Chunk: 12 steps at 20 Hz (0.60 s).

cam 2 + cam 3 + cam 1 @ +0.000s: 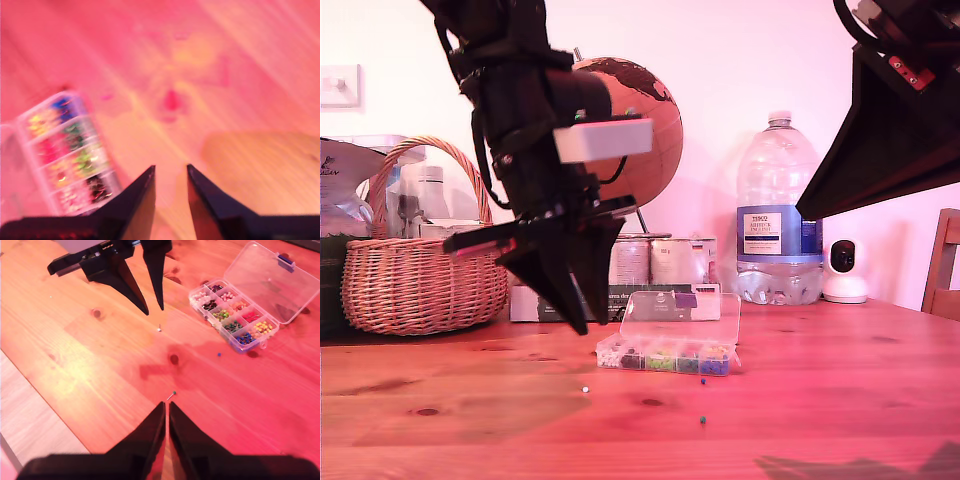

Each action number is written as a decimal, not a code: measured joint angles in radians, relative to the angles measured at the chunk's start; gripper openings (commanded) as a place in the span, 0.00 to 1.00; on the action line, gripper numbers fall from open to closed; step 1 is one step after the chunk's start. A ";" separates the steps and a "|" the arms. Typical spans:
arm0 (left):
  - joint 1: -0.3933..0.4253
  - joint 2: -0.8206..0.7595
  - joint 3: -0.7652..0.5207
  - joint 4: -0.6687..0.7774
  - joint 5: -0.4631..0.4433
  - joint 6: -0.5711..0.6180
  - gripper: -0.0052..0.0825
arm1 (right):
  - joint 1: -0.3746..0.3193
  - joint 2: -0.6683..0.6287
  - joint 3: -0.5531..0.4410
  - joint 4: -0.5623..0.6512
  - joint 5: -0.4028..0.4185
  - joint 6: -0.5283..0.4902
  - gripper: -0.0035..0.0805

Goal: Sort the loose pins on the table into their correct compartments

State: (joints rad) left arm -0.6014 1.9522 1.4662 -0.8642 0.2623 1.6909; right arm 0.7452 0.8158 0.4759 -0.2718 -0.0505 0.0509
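My first pincer [153, 310] above surface [90, 370], jaws slightly apart, empty. White pin [159, 330] just beyond its tips, lying on the wood. My second pincer [167, 404] all but together, nothing between. Green pin [174, 393] just ahead of its tips. Compartments [232, 315] well beyond, lid open, beside first pincer.

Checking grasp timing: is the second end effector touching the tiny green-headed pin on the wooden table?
Apart. The second wrist view shows bare wood between my second end effector and the green-headed pin.
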 measured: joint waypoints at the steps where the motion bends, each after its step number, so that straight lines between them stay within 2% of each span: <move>1: 0.001 0.005 0.000 0.000 0.000 0.009 0.25 | 0.000 0.000 0.000 0.000 0.000 0.000 0.03; 12: 0.014 0.051 0.000 0.030 -0.003 0.042 0.25 | 0.000 0.000 0.000 -0.007 0.000 0.000 0.03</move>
State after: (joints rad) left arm -0.5877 2.0033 1.4662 -0.8345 0.2596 1.7332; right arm 0.7448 0.8158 0.4759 -0.2787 -0.0505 0.0509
